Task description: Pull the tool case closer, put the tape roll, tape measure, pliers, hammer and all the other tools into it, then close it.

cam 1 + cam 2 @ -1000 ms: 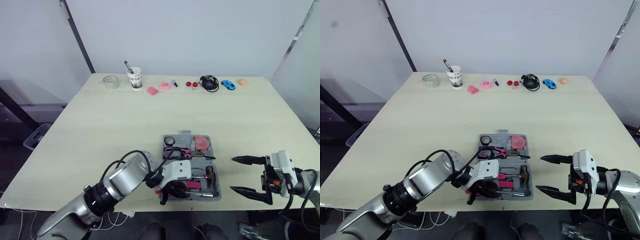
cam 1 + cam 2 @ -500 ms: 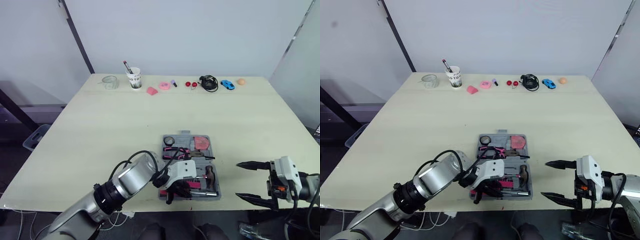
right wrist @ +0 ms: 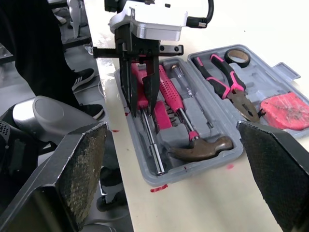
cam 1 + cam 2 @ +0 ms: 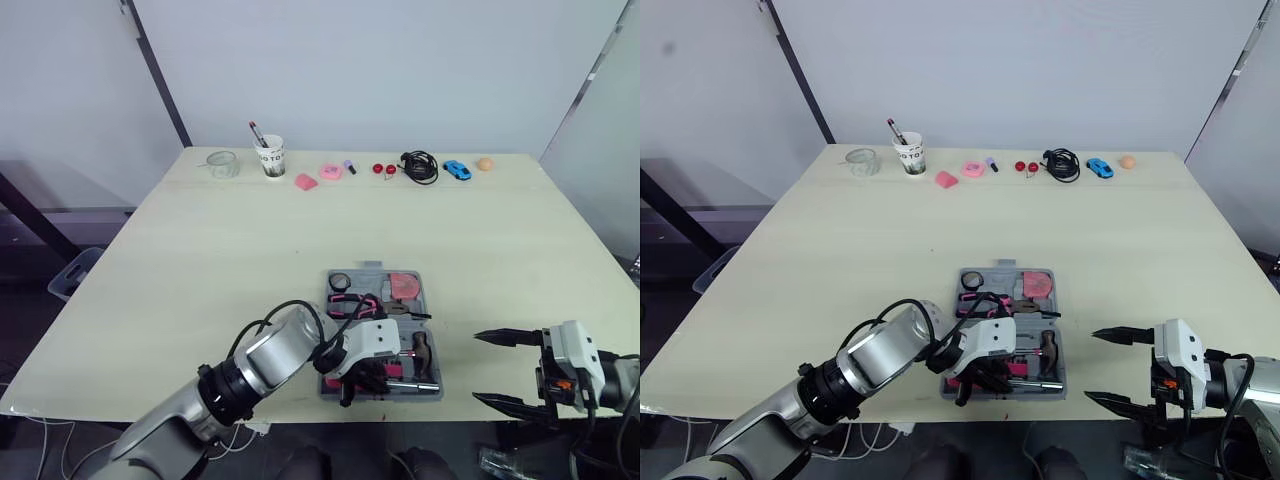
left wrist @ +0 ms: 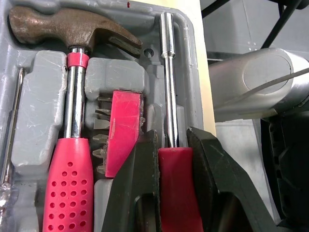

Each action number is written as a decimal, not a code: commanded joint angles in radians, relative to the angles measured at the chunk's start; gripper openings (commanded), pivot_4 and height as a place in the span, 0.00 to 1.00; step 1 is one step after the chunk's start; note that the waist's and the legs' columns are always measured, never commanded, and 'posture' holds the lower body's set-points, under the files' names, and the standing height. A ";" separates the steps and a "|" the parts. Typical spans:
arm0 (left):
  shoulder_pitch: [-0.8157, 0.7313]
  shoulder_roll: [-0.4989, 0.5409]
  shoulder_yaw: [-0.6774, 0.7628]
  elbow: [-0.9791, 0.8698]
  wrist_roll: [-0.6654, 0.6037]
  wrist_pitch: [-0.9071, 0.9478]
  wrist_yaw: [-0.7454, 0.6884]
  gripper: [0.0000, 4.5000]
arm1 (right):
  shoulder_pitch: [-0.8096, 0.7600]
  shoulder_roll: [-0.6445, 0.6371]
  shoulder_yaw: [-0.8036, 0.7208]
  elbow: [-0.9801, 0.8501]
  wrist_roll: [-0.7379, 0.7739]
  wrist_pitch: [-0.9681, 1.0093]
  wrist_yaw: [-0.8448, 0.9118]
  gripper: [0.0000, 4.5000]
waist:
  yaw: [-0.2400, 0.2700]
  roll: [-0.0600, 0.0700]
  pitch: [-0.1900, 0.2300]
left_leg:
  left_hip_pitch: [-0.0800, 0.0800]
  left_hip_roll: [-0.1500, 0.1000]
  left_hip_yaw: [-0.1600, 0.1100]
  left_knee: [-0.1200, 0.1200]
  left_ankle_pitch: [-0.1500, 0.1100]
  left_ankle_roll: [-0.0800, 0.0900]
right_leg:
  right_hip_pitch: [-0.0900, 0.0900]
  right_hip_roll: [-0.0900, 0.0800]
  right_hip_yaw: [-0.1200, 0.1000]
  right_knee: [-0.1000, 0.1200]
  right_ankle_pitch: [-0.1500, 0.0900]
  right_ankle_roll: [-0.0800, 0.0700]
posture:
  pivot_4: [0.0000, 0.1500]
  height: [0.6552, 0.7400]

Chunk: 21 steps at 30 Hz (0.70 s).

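left gripper clamped on the driver: pink handle, bright steel shaft, lying left-to-right, tip pointing right, in the nearest slot of the tool case, at the near edge of the table. right gripper gapes wide, off right.

From the head, our two eye views look forward and down over the whole table from well back, and they share nearly the same scene. Our left wrist camera sits right above the tool case, facing along its fingers at the hammer and screwdriver. Our right wrist camera looks across that same case from farther off, low and beside it.
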 commanded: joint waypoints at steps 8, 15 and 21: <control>0.002 -0.007 -0.009 -0.010 -0.003 0.022 0.011 0.38 | -0.001 0.013 -0.010 -0.017 0.001 -0.022 -0.006 1.00 | 0.001 0.000 0.000 | 0.000 0.000 0.000 0.000 0.000 0.000 | 0.000 0.000 0.000 0.000 0.000 0.000 | 1.00 1.00; -0.006 -0.001 0.001 -0.022 -0.006 0.019 0.019 0.69 | -0.005 0.017 -0.011 -0.005 0.001 -0.030 0.004 1.00 | 0.000 0.000 0.000 | 0.000 0.000 0.000 0.001 0.000 0.000 | 0.000 0.000 0.000 0.000 0.000 0.000 | 1.00 1.00; -0.018 0.010 0.051 -0.063 -0.053 0.021 0.004 0.69 | 0.005 0.022 -0.019 0.020 0.003 -0.059 0.020 1.00 | 0.000 0.000 0.000 | 0.000 0.000 0.000 0.001 0.000 0.000 | 0.000 0.000 0.000 0.001 0.000 0.000 | 1.00 1.00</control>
